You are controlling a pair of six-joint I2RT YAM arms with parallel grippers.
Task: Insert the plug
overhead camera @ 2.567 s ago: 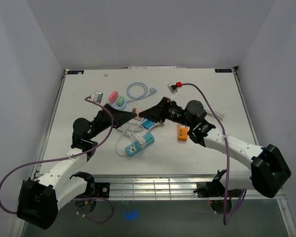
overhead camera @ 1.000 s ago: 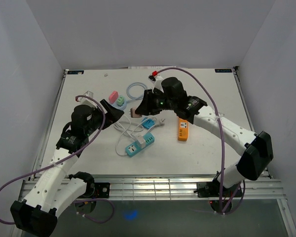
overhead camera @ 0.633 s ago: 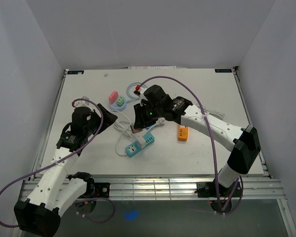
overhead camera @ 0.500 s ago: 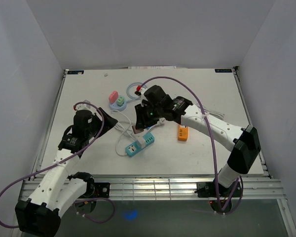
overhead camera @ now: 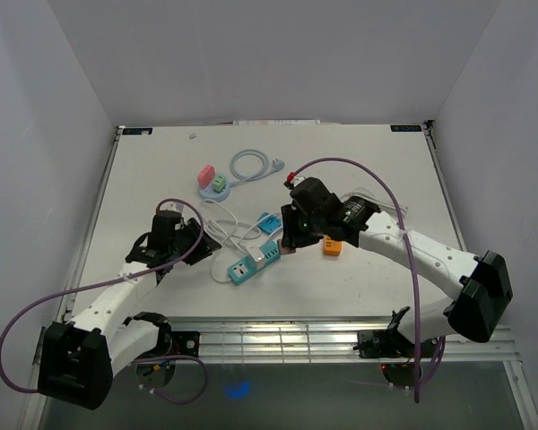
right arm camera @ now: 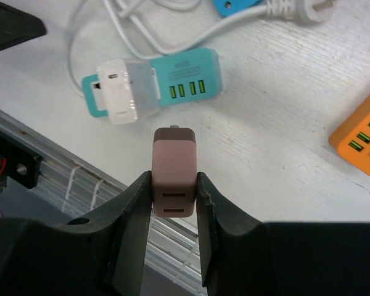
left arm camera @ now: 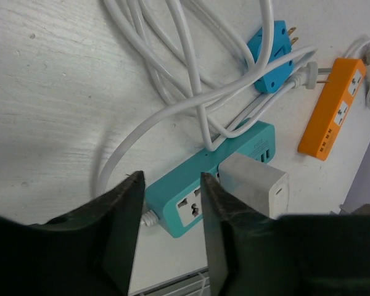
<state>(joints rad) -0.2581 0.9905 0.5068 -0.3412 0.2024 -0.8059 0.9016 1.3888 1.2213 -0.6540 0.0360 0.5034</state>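
Note:
My right gripper [right arm camera: 174, 185] is shut on a dusty-pink plug [right arm camera: 174, 174], which hangs above the bare table just in front of the teal power strip [right arm camera: 185, 85]. A white charger [right arm camera: 118, 91] sits plugged into that strip near its middle. From above, the right gripper [overhead camera: 288, 244] hovers by the strip's [overhead camera: 256, 261] right end. My left gripper [left arm camera: 171, 206] is open with nothing between its fingers; past them I see the strip's cable end and a free socket [left arm camera: 190, 213]. It hangs left of the strip in the top view [overhead camera: 203, 236].
An orange power strip [overhead camera: 332, 244] lies right of the teal one, and a blue adapter [overhead camera: 269, 222] lies behind it among loops of white cable [overhead camera: 226, 235]. Pink [overhead camera: 206, 173] and green [overhead camera: 219, 184] adapters and a coiled pale-blue cable [overhead camera: 248, 165] are farther back. The table's near edge [right arm camera: 80, 179] is close.
The right gripper has carried the plug rightward and nearer, to the teal strip's right end. The left arm has drawn back and down, and its jaws have widened.

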